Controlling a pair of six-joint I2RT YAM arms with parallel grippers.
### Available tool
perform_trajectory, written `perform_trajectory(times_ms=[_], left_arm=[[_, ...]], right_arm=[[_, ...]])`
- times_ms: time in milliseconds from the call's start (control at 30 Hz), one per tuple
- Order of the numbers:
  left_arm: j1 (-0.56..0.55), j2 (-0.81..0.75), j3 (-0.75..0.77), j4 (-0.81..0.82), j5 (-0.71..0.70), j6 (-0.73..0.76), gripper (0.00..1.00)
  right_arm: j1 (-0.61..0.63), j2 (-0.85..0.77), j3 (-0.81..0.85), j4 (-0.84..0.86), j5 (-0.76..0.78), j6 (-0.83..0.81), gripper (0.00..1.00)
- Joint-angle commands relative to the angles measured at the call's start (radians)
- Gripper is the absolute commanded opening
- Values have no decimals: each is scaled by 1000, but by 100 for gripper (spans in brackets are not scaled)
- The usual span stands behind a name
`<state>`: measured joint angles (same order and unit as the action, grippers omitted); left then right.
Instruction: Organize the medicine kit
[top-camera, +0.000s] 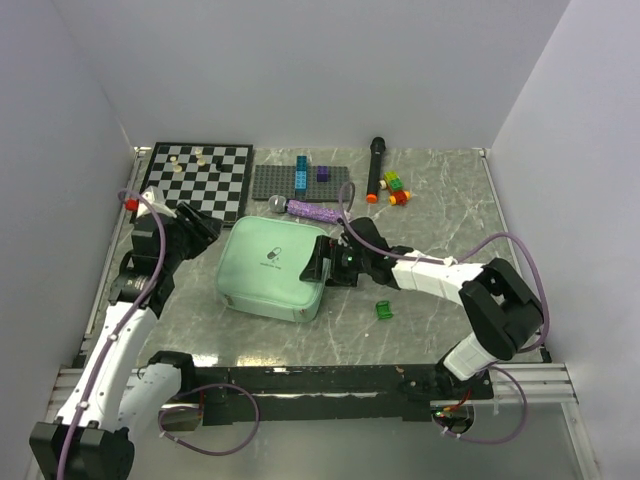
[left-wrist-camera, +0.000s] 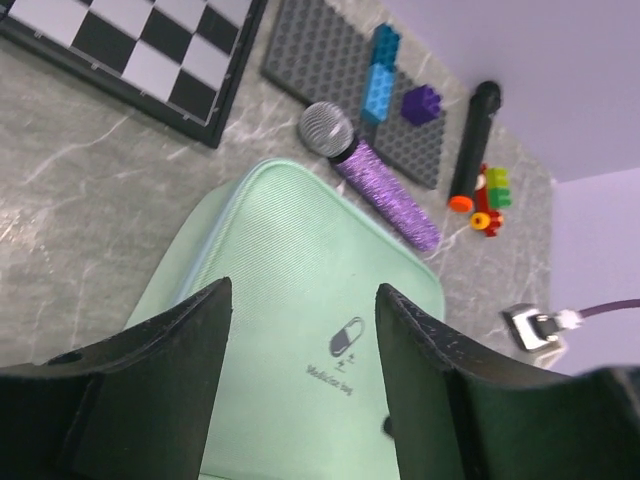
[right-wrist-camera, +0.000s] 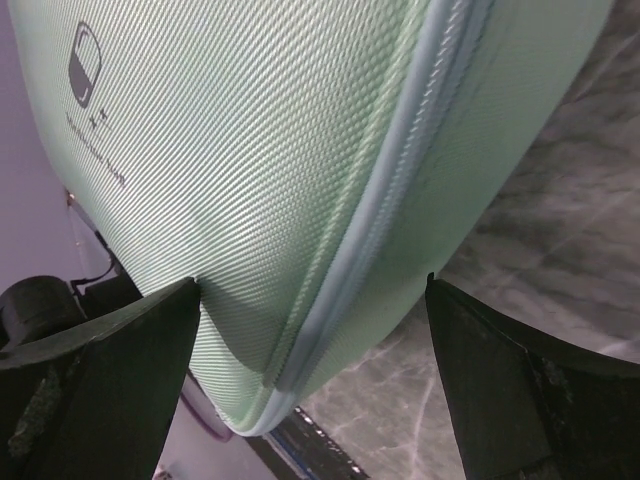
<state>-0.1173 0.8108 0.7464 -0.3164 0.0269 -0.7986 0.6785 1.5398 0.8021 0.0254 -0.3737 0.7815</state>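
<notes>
While both grippers stand with jaws apart, left gripper (left-wrist-camera: 305, 300) hovers beside the medicine kit (top-camera: 270, 268); right gripper (right-wrist-camera: 312, 285) straddles its zipped edge. Kit closed, logo up, flat on the table (top-camera: 440, 210), between the arms; purple microphone (top-camera: 312, 211) just behind it.

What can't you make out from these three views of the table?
1. Contents of the medicine kit: every view, its closed lid hides them.
2. Kinds of chess pieces: top view, too small to tell.
3. Kit's full outline: right wrist view, cut off by the frame edges.
</notes>
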Motion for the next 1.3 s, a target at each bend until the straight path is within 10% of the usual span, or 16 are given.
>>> perform_trajectory(times_ms=[0,700,900,1067,1267], left_arm=[[18,48,-33,-12,-24,26,65],[73,62,-159,96,213,-24,63],[73,36,-105,45,107,1,66],[74,59,-110,135,151,-8,65],[73,152,-111,151,142,-13,63]], right_arm=[[-39,-23,60,-48,6,-111,100],[-204,324,540,-251,-78,-255,88],[-174,64,366,-229,143,-278,91],[135,-200,249,-311,761,-471,93],[199,-424,-26,-200,521,-392,45]])
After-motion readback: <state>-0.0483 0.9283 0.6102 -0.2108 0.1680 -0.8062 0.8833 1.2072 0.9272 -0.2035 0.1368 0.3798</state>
